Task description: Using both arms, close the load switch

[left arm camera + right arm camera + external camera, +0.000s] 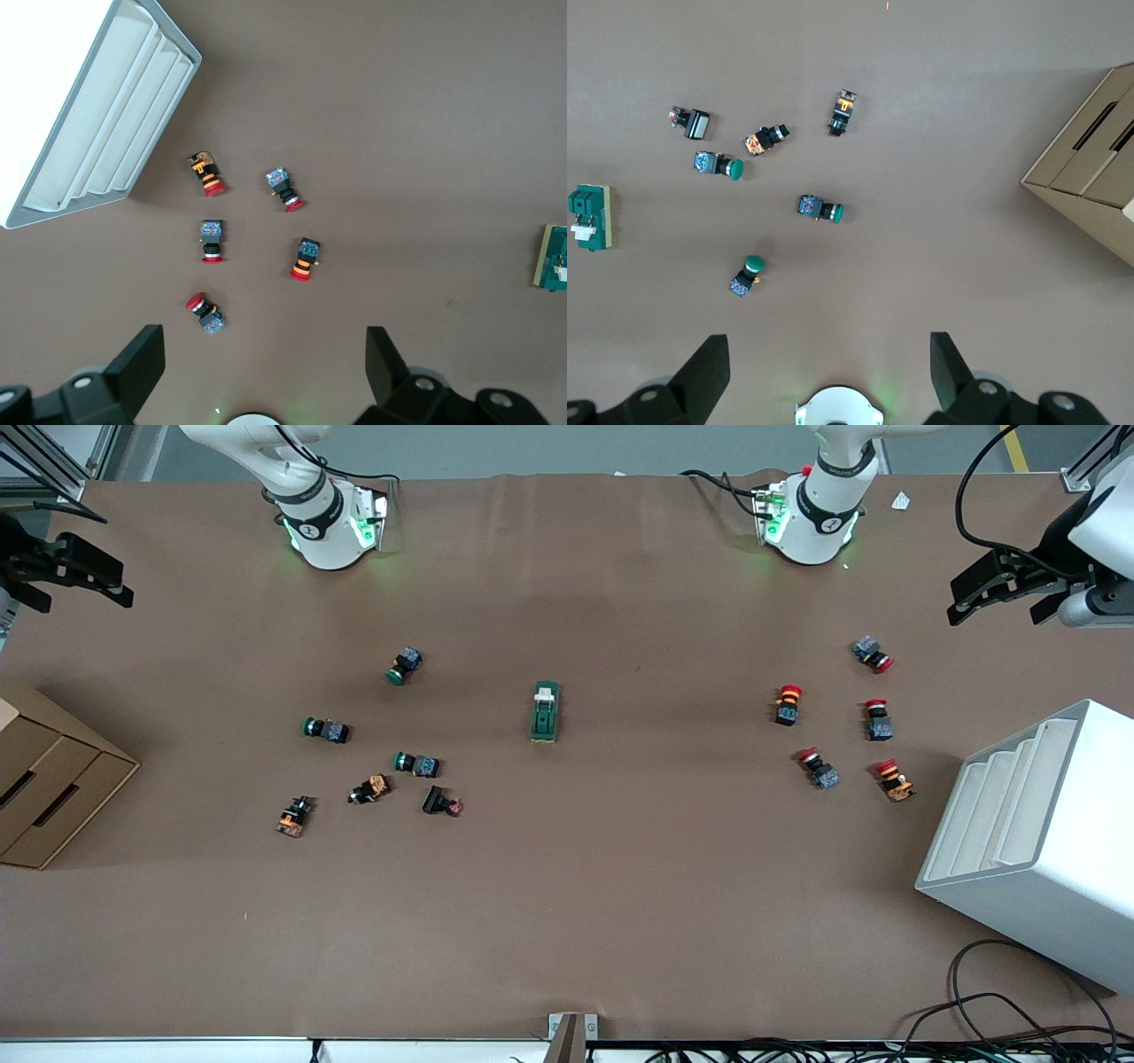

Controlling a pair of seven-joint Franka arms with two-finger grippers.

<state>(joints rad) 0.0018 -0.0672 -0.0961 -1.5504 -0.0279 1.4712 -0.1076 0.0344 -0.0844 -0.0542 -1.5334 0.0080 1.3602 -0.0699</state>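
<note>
Item, load switch (546, 712): dark green elongated block with cream-white lever piece toward the end facing the robot bases; lies flat near the middle of the desk (567, 921), about midway between the two arms, a spot either arm could likely reach, which suits a two-armed closing. Nothing touches it. Item, left gripper (1005, 589): raised over the left arm's end of the desk, fingers (142, 359) spread wide and holding nothing; well apart from the switch, apparently in a waiting pose. Item, right gripper (75, 571): raised over the right arm's end of the desk, fingers (709, 363) likewise wide and empty, likewise waiting. Judged from this, the closing step is not yet begun; both arms would first have to come in over the middle. Item, red-capped push buttons (877, 720): a loose group of five lying on their sides toward the left arm's end, well apart from the switch. Item, green-capped and orange push buttons (415, 763): six scattered toward the right arm's end, also clear of the switch, so the approach to it looks unobstructed. Containers: white tiered rack (1036, 828) at the left arm's end, its stepped slots showing nothing in them; cardboard box (53, 779) with slot openings at the right arm's end, contents hidden. Loose cables (1001, 1010) at the desk's edge nearest the front camera.
</note>
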